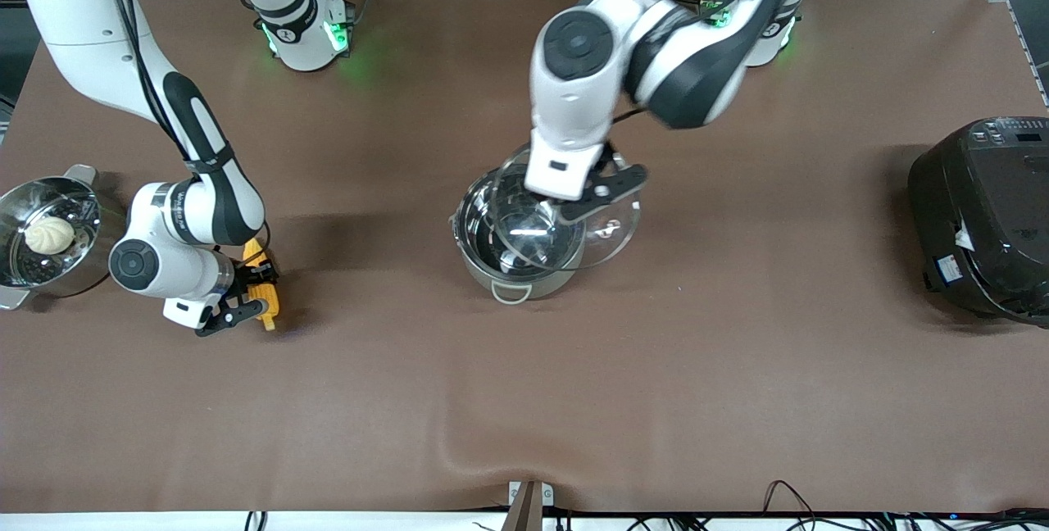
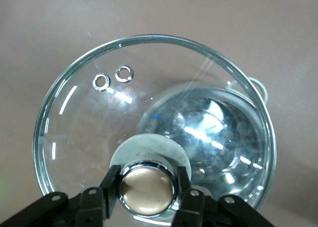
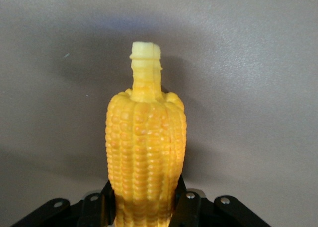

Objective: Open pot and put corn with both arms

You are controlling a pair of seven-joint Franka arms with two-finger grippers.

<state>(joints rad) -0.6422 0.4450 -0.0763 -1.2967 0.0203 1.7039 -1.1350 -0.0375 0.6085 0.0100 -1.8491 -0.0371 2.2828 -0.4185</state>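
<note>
Glass lid (image 2: 149, 132) hangs over the pot (image 1: 512, 256), its knob (image 2: 147, 187) pinched by the left gripper (image 1: 594, 191). Right gripper (image 1: 246, 301) pinches the corn (image 3: 146, 157). Move lid fully aside first.

The pot (image 1: 516, 244) is shiny polished steel, its lid (image 2: 149, 127) clear glossy glass with a brushed copper-toned knob (image 2: 146, 188), the corn (image 3: 146, 162) bumpy, the table (image 1: 737, 367) matt brown.

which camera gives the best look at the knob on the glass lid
The left wrist view. The copper-toned knob fills the foreground there, clamped in the left gripper, with the lid around it. In the front view the arm's wrist hides the knob; only the lid shows. The right wrist view shows only the corn.
</note>
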